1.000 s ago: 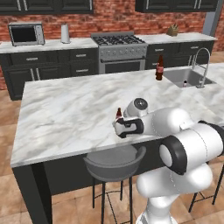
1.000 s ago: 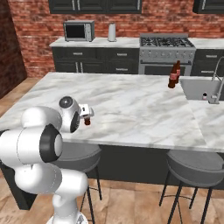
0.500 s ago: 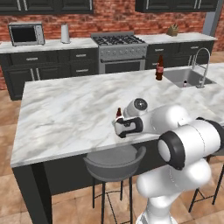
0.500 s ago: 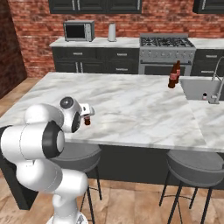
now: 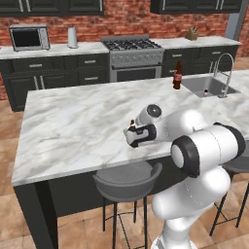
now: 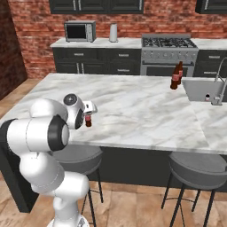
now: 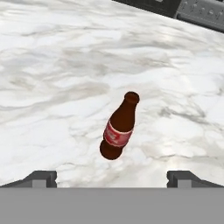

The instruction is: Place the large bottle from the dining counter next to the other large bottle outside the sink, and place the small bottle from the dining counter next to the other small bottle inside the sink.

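Bottle (image 7: pixel 119 128) sits pretty much dead centre in the hand view, standing on the marble counter (image 7: pixel 57 65) with its red label facing the camera. It's the small one, going by the base views. The two fingertips (image 7: pixel 40 178) poke up at the bottom corners, spread wide with the bottle ahead of the gap and nothing between them, so the gripper (image 7: pixel 111 179) is open and holding nothing.

From the left base view you mostly get the hand's white and black body, with the gripper (image 5: pixel 132 137) low over the counter (image 5: pixel 73 121) near its front edge, and just the bottle (image 5: pixel 132 123) top peeking out behind it. The right base view is better for that: the bottle (image 6: pixel 88 120) stands upright on the counter (image 6: pixel 133 102), just beside the gripper (image 6: pixel 88 109), close to the near edge. I can't tell from either base view whether they're touching, but the hand view shows clear marble between tips and bottle.

Both base views also show stuff the hand cam misses. Two large bottles stand on the counter right by the sink (image 5: pixel 206 86), outside the basin; both seen from the right, next to the sink (image 6: pixel 199 88). Something small with a red bit sits down inside the basin near the tap (image 5: pixel 224 73), too tiny to say what it is.
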